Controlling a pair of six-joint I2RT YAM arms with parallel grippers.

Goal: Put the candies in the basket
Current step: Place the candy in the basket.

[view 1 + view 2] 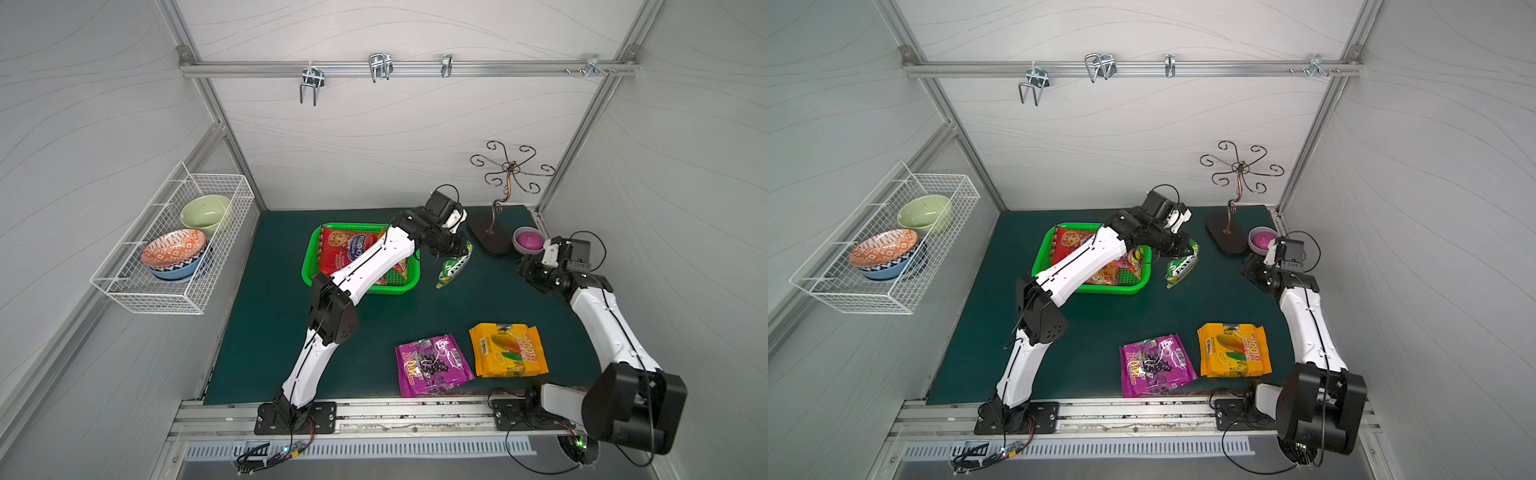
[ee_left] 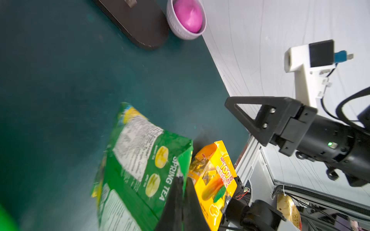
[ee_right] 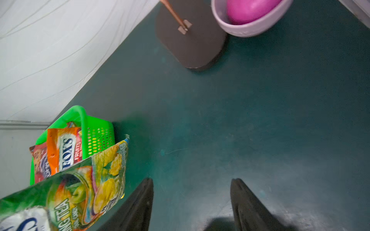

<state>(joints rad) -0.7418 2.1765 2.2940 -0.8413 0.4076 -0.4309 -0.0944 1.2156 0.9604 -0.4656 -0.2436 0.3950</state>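
My left gripper (image 1: 462,250) (image 2: 182,180) is shut on the edge of the small green-yellow candy bag (image 1: 454,268) (image 2: 140,164). The bag hangs above the mat just right of the green basket (image 1: 401,289) (image 3: 80,114). In the basket lie a large red bag (image 1: 345,249) and a small orange bag (image 3: 64,148); my left arm hides part of it. The purple bag (image 1: 432,365) and the yellow-orange bag (image 1: 507,351) lie flat near the front edge. My right gripper (image 1: 524,266) (image 3: 192,182) stands open and empty to the right of the hanging bag.
A metal cup stand on a dark base (image 1: 490,237) and a lilac bowl with a pink inside (image 1: 528,240) stand at the back right. A white wire basket (image 1: 124,286) holding bowls hangs on the left wall.
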